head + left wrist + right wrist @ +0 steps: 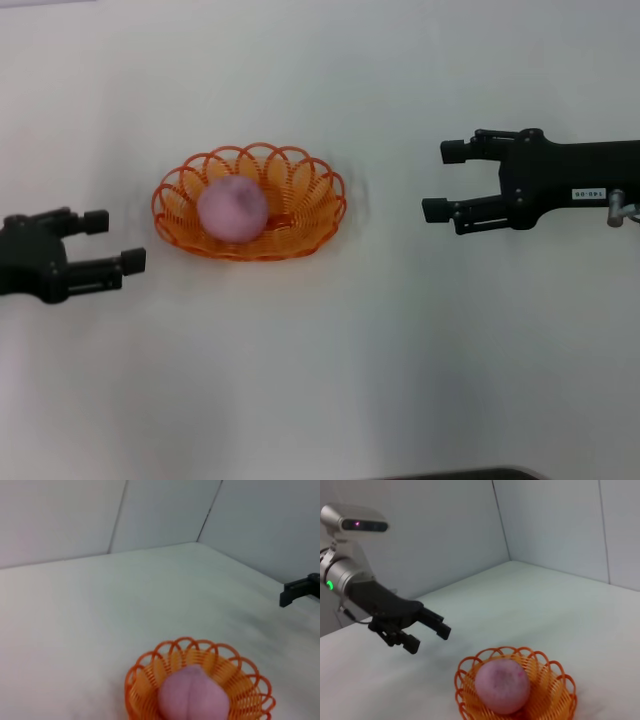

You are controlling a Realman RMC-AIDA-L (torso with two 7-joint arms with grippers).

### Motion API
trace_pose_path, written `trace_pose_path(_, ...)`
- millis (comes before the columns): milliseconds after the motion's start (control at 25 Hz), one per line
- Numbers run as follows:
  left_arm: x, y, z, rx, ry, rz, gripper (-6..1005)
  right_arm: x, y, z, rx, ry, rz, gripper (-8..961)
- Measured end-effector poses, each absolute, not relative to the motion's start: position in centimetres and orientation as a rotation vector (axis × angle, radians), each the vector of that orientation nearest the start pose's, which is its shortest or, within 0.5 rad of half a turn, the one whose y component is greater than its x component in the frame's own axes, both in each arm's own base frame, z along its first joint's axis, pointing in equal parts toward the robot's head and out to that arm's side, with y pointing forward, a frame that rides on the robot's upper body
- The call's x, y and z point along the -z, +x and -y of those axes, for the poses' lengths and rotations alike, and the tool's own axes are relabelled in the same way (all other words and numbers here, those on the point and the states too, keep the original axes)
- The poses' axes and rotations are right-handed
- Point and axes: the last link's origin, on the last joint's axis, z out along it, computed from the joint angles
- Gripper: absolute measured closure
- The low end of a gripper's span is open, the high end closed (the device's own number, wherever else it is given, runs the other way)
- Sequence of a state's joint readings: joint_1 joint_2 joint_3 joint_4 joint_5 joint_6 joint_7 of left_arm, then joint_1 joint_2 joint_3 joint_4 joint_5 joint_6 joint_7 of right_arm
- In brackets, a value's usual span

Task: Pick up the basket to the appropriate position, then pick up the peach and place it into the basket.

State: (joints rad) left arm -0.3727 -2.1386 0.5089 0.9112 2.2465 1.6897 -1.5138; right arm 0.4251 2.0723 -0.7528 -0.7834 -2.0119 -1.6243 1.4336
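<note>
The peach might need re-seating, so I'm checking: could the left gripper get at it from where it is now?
Probably yes. The left gripper is open beside the basket, and the peach rises above the rim, uncovered.

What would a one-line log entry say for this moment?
peach: in basket | left end effector: open, empty, beside basket | right end effector: open, empty, apart | table

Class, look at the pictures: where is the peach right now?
In the head view, the peach sits inside the basket, toward its left side, on the table between the open left gripper and open right gripper.
</note>
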Motion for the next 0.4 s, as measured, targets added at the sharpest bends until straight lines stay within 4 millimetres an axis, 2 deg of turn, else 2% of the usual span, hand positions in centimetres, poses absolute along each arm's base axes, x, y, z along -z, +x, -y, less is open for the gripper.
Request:
trace_pose_path(200, -1.9, -32.7, -26.5, 0.588, -2.605, 0.874, 172, -1.4, 28.1, -30.5, -0.610, -2.762, -0.650, 11)
trace_pose_path(400, -1.9, -33.0, -26.2, 0.603, -2.585, 0.874, 172, -1.5, 27.8, -30.7, -0.609, -2.765, -0.637, 11)
